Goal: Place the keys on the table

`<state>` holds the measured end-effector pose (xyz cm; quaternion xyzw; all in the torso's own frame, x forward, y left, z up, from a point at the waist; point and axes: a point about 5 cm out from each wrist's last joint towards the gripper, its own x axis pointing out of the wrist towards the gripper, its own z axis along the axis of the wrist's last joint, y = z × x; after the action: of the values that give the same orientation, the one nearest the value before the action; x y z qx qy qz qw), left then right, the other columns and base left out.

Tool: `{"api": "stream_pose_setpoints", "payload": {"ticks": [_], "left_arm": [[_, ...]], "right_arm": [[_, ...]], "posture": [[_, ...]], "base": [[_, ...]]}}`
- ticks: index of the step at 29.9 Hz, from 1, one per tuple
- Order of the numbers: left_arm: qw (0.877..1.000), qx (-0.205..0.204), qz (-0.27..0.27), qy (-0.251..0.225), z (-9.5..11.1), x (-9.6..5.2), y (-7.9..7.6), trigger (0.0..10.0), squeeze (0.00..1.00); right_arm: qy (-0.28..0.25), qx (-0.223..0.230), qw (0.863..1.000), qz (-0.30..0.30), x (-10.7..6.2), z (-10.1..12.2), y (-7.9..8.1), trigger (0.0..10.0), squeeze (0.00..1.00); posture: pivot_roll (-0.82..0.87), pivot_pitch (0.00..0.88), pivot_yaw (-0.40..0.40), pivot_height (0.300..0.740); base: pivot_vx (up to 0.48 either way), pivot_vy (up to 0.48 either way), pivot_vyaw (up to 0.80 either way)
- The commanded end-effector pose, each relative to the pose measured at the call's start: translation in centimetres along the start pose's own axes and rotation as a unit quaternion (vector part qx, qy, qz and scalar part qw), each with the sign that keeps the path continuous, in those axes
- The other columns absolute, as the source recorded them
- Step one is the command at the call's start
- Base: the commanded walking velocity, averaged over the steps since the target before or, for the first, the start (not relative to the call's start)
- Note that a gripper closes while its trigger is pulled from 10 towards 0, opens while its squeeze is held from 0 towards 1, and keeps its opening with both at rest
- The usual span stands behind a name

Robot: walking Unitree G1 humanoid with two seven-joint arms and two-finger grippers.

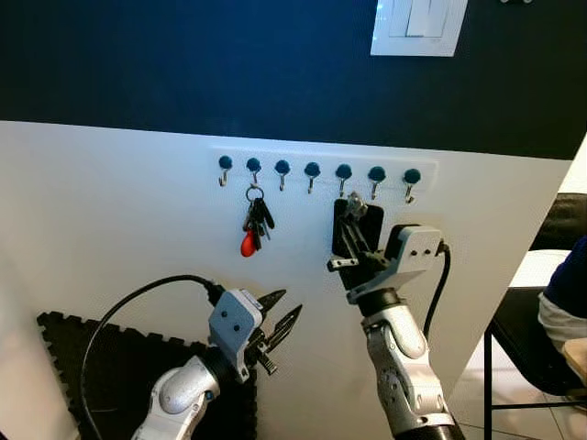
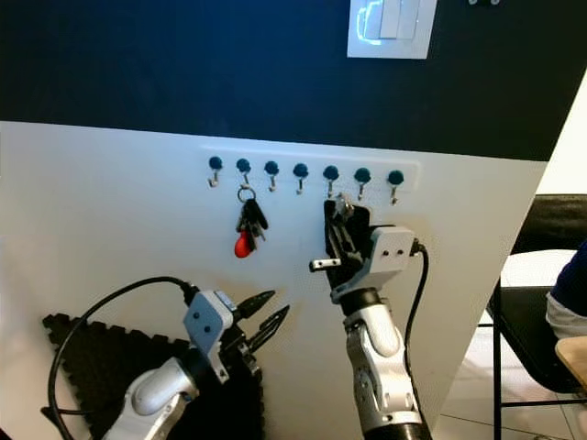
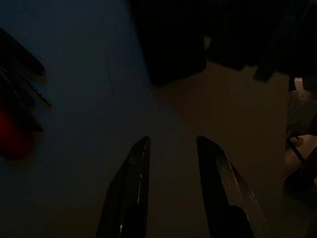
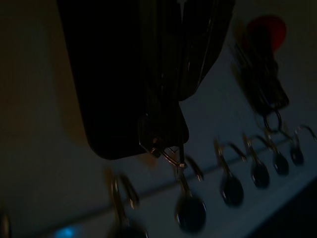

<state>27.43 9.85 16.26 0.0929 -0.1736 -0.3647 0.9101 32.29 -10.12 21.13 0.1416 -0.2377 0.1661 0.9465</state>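
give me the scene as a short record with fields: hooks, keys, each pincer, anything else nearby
hook rail: row of seven blue-knobbed hooks on the white wall panel
red-tag keys: bunch with a red tag hanging from the second hook from the left
black case: flat rectangular case at the fifth hook
right pincer: raised at the black case, fingers around it
left pincer: low, below the red-tag keys, fingers apart, holding nothing
other: light switch above; black foam mat lower left; a seated person's arm at right edge

Light switch [image 1: 419, 26] cut off at top edge. Person [image 1: 567, 302] at right mostly out of frame. Wrist views v. dark; red tag [image 3: 12, 136] just a blur.
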Motion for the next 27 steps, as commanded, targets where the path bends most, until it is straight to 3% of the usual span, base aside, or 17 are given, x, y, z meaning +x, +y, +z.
{"api": "stream_pose_setpoints", "payload": {"ticks": [1, 11, 16, 20, 21, 27], "left_arm": [[1.0, 0.004, -0.009, 0.011, -0.4, -0.3, -0.2, 10.0, 0.0], [1.0, 0.006, -0.007, 0.01, -0.4, -0.4, -0.1, 10.0, 0.0], [1.0, 0.006, -0.007, 0.012, -0.4, -0.4, -0.1, 10.0, 0.0], [1.0, 0.006, -0.008, 0.014, -0.5, -0.4, -0.2, 10.0, 0.0], [1.0, 0.005, -0.012, 0.023, -0.9, -0.5, -0.3, 10.0, 0.0], [0.999, -0.001, -0.011, 0.044, -1.5, -0.8, -0.5, 10.0, 0.0]], "right_arm": [[0.02, 0.003, 1.0, -0.002, -0.4, -0.8, -0.1, 0.0, 0.0], [-0.023, -0.001, 1.0, 0.012, -0.1, 0.6, 0.4, 0.0, 0.0], [-0.02, -0.001, 1.0, 0.015, 0.0, 0.5, 0.4, 0.0, 0.0], [0.025, -0.002, 0.999, 0.02, -0.5, -1.1, 0.4, 0.0, 0.0], [0.079, -0.004, 0.997, 0.023, -1.9, -3.4, 0.2, 0.0, 0.0], [0.12, -0.003, 0.993, 0.022, -4.1, -5.3, -0.2, 0.0, 0.0]], "posture": [[0.06, 0.038, 0.015, 0.74], [0.06, 0.038, 0.013, 0.74], [0.06, 0.039, 0.014, 0.74], [0.06, 0.039, 0.014, 0.74], [0.06, 0.039, 0.014, 0.74], [0.06, 0.043, 0.012, 0.74]], "base": [[0.0, 0.0, 0.0], [0.0, 0.0, 0.0], [0.0, 0.0, 0.0], [0.0, 0.0, 0.0], [0.0, 0.0, 0.0], [0.0, 0.0, 0.0]]}}
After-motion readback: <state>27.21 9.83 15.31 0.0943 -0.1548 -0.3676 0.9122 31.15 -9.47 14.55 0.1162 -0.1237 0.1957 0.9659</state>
